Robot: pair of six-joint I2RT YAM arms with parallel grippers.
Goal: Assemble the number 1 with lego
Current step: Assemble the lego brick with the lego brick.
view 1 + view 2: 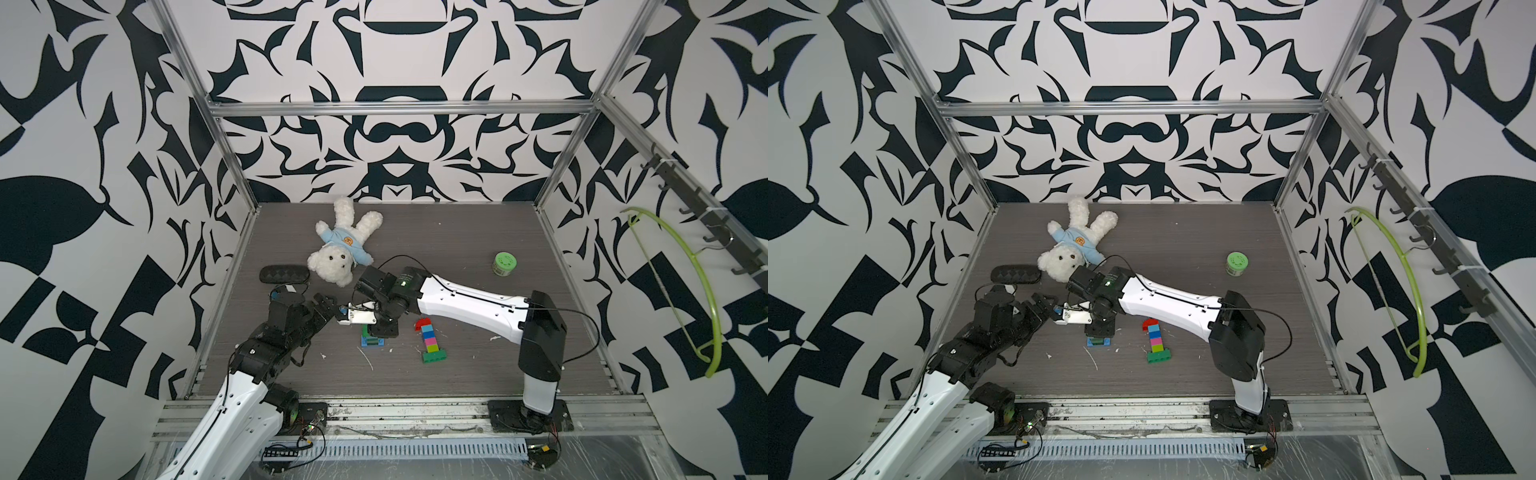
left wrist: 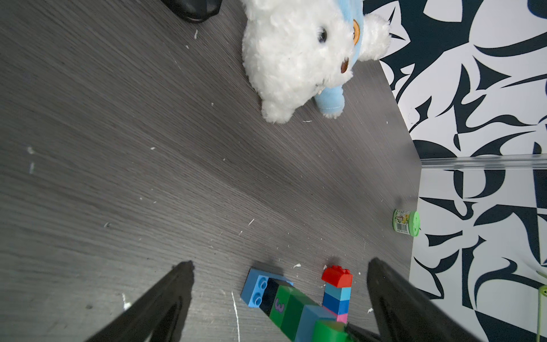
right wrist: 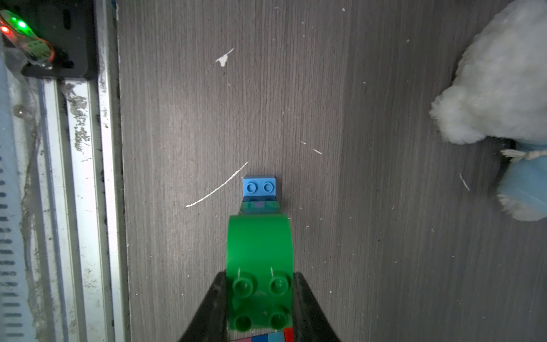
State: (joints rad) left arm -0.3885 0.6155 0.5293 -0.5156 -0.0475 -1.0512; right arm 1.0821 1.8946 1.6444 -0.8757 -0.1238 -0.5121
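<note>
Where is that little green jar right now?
In both top views the green jar stands alone on the table's right side, behind the right arm.

Lego column (image 1: 429, 338); teddy bear (image 1: 341, 249) behind

Grey wood-grain table (image 1: 457, 249) — bearing: white teddy bear (image 1: 345, 245); black oblong case (image 1: 284, 274); green-lidded jar (image 1: 504, 263); flat multicoloured lego column (image 1: 430, 338); blue-based lego stack (image 1: 372, 341), seemingly standing on the surface; scattered white flecks (image 1: 323, 355).

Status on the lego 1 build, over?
Left claw open, empty. Right claw shut on green curved brick atop upright stack. Second multicolour stack flat on table. Teddy bear close, not touching.
</note>
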